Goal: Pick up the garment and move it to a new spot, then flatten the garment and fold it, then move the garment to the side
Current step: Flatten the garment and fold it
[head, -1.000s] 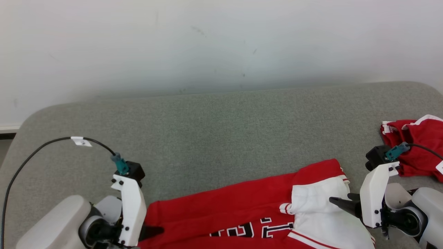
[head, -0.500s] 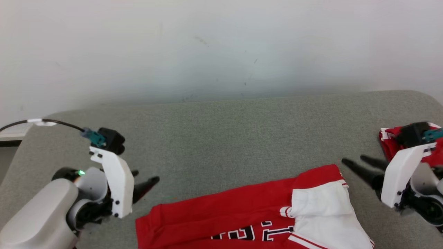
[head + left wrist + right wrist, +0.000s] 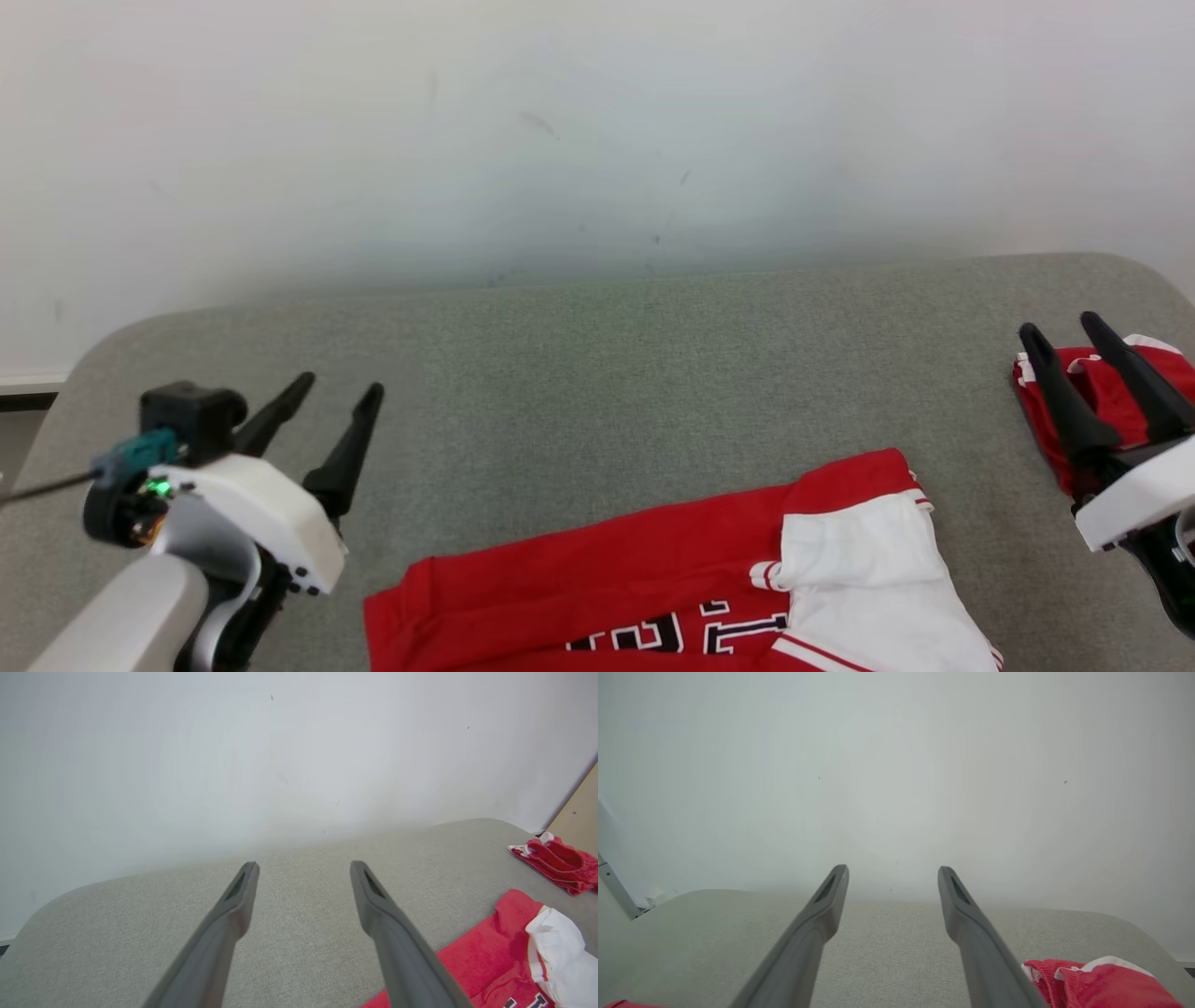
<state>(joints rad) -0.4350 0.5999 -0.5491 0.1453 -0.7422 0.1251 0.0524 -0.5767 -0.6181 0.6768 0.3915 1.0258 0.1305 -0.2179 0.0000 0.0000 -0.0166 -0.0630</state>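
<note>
left claw (image 3: 342, 383): spread, empty | right claw (image 3: 1058, 323): spread, empty | garment (image 3: 607, 569): lying on grey surface (image 3: 597, 355)

The left gripper (image 3: 342, 383) and right gripper (image 3: 1058, 323) each have two long, tapered dark fingers with a recessed slot near the tip. Behind the left fingers is a white angular housing (image 3: 266, 518) with black screws (image 3: 301, 571). At its rear are a black camera block (image 3: 191, 415), a teal connector (image 3: 140, 450), a black cable (image 3: 42, 487), a green lamp (image 3: 159, 487) and a pale grey forearm (image 3: 121, 616).
</note>
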